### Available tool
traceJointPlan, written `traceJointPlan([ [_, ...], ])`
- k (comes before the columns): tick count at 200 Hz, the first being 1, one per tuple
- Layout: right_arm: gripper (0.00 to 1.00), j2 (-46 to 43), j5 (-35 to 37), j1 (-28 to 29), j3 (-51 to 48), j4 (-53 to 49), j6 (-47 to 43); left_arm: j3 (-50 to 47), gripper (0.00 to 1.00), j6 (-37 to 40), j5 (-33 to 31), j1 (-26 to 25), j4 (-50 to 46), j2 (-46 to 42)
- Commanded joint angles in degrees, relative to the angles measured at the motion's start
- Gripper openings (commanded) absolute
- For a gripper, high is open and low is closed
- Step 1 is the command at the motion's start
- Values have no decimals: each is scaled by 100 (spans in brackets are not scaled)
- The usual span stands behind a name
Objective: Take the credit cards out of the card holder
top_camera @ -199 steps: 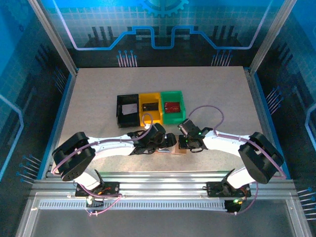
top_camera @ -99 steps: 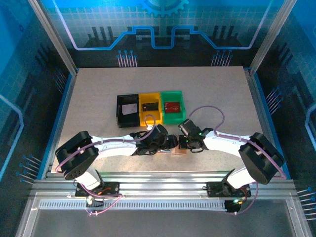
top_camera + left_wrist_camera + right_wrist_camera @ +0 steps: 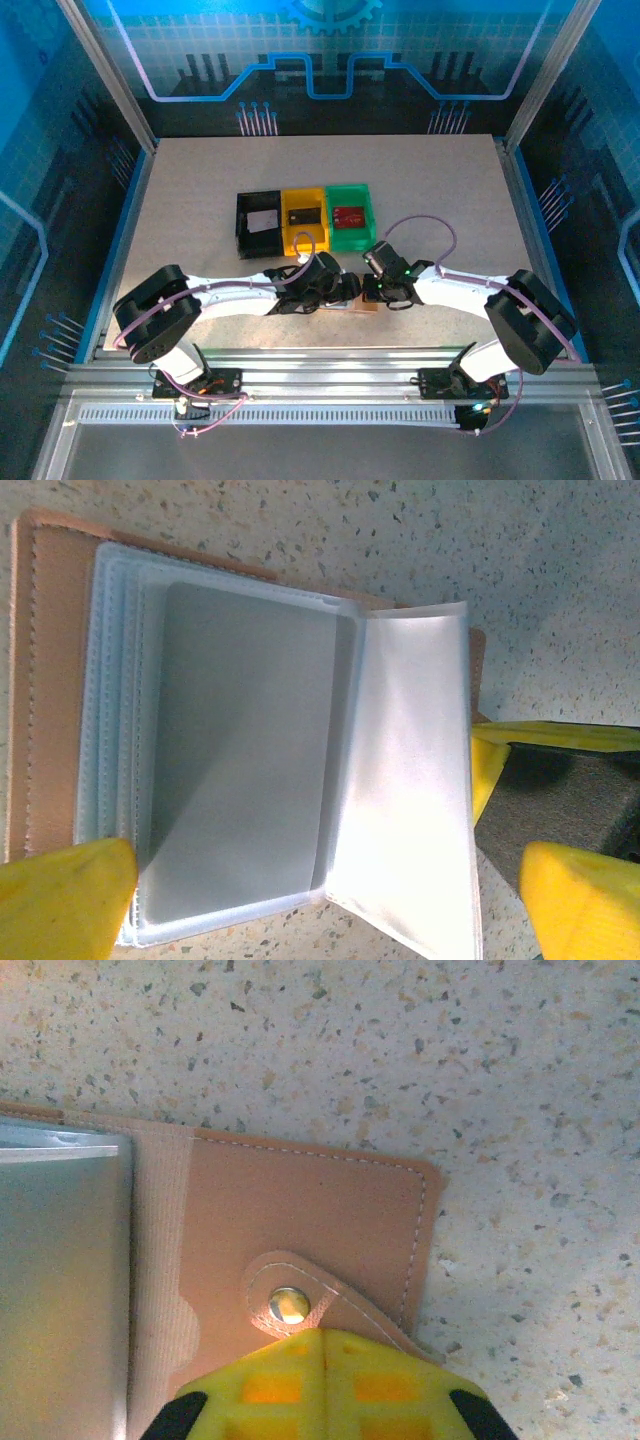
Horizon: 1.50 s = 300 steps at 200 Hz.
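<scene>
The tan card holder [image 3: 362,305] lies open near the table's front edge, between both grippers. In the left wrist view its leather cover [image 3: 50,680] carries clear sleeves, and a grey credit card [image 3: 240,760] sits in the top sleeve. One sleeve page [image 3: 410,780] stands flipped up to the right. My left gripper [image 3: 325,905] hangs open just above the sleeves, one yellow fingertip [image 3: 60,905] on either side. My right gripper [image 3: 325,1345] is shut, its tips pressing on the card holder's right flap [image 3: 320,1210] at the snap strap [image 3: 290,1305].
Behind the card holder stand three trays in a row: black [image 3: 243,222] holding a white card [image 3: 262,222], yellow [image 3: 303,235] holding a dark card [image 3: 303,214], green [image 3: 350,236] holding a red card [image 3: 348,214]. The table's metal front rail [image 3: 320,350] lies just in front of the grippers.
The left arm has crept a little toward the card holder. The right gripper stays pressed on the flap.
</scene>
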Motion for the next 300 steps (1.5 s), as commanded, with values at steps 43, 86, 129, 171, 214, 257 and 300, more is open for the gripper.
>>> traceJointPlan([
  [43, 0, 203, -242, -33, -343, 128, 35, 220, 99, -258, 391, -71, 832, 107],
  [86, 0, 199, -272, -33, -403, 226, 44, 249, 99, -374, 488, -90, 1105, 98],
  [129, 0, 223, -324, -38, -463, 323, 68, 255, 99, -480, 587, -89, 1439, 46],
  [171, 0, 237, -347, -50, -484, 358, 81, 265, 99, -536, 655, -89, 1678, 1],
  [214, 0, 232, -361, -62, -511, 398, 83, 317, 99, -532, 748, -91, 1852, 32],
  [257, 0, 197, -371, -74, -553, 431, 84, 394, 99, -506, 820, -80, 1951, 12],
  [300, 0, 179, -400, -88, -595, 484, 89, 418, 99, -543, 899, -88, 2123, -8],
])
